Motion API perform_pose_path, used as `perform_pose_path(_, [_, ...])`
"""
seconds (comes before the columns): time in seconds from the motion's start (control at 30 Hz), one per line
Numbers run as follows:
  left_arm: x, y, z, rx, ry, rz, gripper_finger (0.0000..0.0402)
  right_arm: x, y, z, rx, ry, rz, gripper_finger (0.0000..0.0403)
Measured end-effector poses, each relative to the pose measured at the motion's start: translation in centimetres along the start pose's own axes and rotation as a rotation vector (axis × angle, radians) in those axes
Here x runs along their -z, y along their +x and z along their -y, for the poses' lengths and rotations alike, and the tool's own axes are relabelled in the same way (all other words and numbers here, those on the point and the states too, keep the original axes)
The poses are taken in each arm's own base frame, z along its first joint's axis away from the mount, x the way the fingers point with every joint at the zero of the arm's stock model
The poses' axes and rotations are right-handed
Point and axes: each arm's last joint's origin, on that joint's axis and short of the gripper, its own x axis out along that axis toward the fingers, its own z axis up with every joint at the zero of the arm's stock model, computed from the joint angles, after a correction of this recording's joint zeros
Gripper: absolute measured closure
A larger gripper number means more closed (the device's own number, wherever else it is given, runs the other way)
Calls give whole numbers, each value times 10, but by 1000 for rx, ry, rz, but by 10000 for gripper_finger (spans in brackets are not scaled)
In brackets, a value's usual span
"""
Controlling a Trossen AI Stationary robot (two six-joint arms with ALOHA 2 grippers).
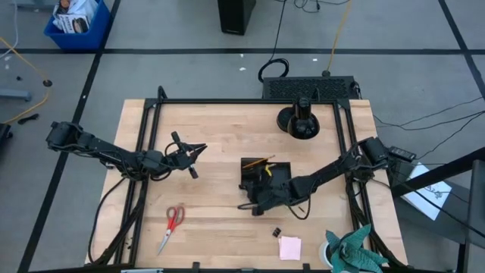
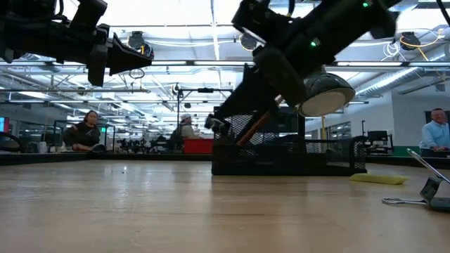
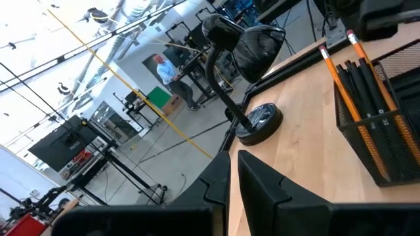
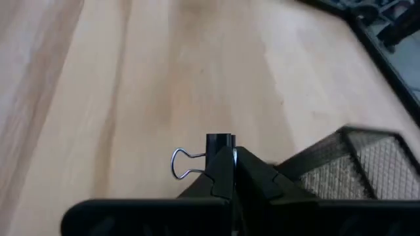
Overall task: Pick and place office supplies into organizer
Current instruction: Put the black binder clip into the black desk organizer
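The organizer (image 1: 265, 176) is a black mesh tray standing mid-table, with orange pencils (image 3: 338, 72) and black pens (image 3: 367, 82) leaning in it. My right gripper (image 4: 233, 157) hovers by its near-left corner (image 1: 252, 203), shut on a small black binder clip (image 4: 220, 141). My left gripper (image 1: 201, 149) hangs shut and empty above the table, left of the organizer. The red-handled scissors (image 1: 173, 224), a second binder clip (image 1: 276, 231) and the pink sticky-note pad (image 1: 289, 248) lie flat on the near part of the table. My right gripper pinches the binder clip by a wire handle between the two fingertips. The clip's other wire handle sticks out to one side of the fingers. In the low view the gripper (image 2: 218, 123) is about level with the organizer's rim, so the clip is lifted clear.
A round black stand base (image 1: 299, 121) with a lamp sits at the far edge behind the organizer. The teal-green plant stands at the near right corner. Bare wood (image 1: 212, 197) stretches between the scissors and the organizer. People stand in the room beyond the table.
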Motion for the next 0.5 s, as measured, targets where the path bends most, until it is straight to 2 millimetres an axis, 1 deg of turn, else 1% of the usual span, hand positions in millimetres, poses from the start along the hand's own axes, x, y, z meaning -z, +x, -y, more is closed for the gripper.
perform_pose_path(0.1, [0,0,0,-3,5,4,364,3,-2,-5,12,-21,-6,403])
perform_pose_path(0.3, [0,0,-1,-4,23,3,364,-5,-10,-10,80,-18,64,403])
perform_pose_path(0.5, [0,0,0,-4,39,3,364,-8,-26,-26,201,-118,41,403])
